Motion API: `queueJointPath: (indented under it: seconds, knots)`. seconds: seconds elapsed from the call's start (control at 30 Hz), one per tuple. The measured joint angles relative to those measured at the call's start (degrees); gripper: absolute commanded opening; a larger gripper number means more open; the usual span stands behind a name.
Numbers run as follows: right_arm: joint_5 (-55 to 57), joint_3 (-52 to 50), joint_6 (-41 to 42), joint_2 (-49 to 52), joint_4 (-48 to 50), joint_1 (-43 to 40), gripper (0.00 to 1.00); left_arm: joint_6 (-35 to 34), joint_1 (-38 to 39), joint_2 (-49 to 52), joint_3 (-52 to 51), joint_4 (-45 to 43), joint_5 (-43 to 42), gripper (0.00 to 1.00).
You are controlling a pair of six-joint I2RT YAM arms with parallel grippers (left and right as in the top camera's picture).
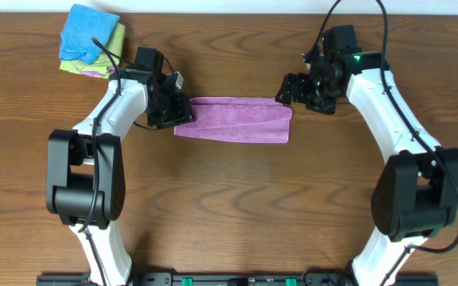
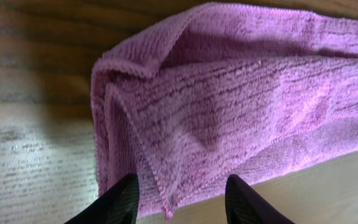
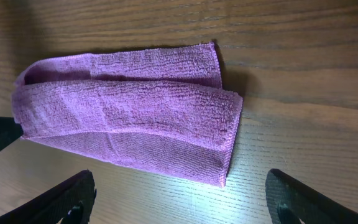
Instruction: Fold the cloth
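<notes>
**Overhead:** between left claw (image 1: 170, 111) and right claw (image 1: 286, 90), the cloth (image 1: 233, 121), folded into a long purple band on the surface (image 1: 229, 206). Left arm bent at the elbow and reaching inward, wrist tipped down over the band's nearest end. Right arm mirrored, wrist pitched down just beside the opposite end. Behind the left claw and close to it, a stack of blue and green cloths (image 1: 90, 40).

**Left wrist:** directly below and ahead of the left claw (image 2: 182, 190), fuzzy layered cloth (image 2: 229, 106), with one loose corner pointing back between the fingers (image 2: 126, 199). Jaws roughly half apart, straddling that corner and apparently pinching nothing.

**Right wrist:** just ahead of the right claw (image 3: 180, 177), the other end of the cloth (image 3: 129, 118), its layers stacked and slightly offset. Jaws spread wide and empty, clear of the fabric.

**Handling:** judged soft, light and limp, with nothing to break. Likely to sag, and to shed its layers, if lifted by one ply alone. Best taken at an end corner, pinched through every layer, low against the surface.
</notes>
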State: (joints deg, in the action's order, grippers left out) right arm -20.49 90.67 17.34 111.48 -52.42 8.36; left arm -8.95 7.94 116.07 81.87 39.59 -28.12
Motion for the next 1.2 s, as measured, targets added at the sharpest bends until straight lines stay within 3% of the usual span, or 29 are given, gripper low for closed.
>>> queueJointPath:
  seconds: [0.5,0.6,0.73,0.9,1.1,1.13,1.2]
  knots:
    - [0.00,0.00,0.00,0.00,0.42,0.00,0.88,-2.25,0.00,1.92,-0.04,-2.23,-2.03,0.36]
    - [0.00,0.00,0.00,0.00,0.44,0.00,0.88,-2.80,0.00,3.13,-0.22,-2.14,-2.58,0.29]
    - [0.00,0.00,0.00,0.00,0.44,-0.02,0.88,-3.02,-0.02,3.19,-0.42,-2.12,-3.15,0.12]
    - [0.00,0.00,0.00,0.00,0.61,-0.02,0.88,-3.04,-0.83,3.19,-0.42,-2.03,-4.63,0.06]
    - [0.00,0.00,0.00,0.00,1.09,-0.02,0.88,-3.04,-3.65,3.19,-0.42,-1.84,-5.86,0.06]
    - [0.00,0.00,0.00,0.00,1.18,-0.02,0.88,-3.04,-4.02,3.19,-0.42,-1.70,-5.97,0.09]
    - [0.00,0.00,0.00,0.00,1.31,-0.02,0.88,-2.89,-4.28,3.19,-0.42,-1.64,-6.01,0.27]
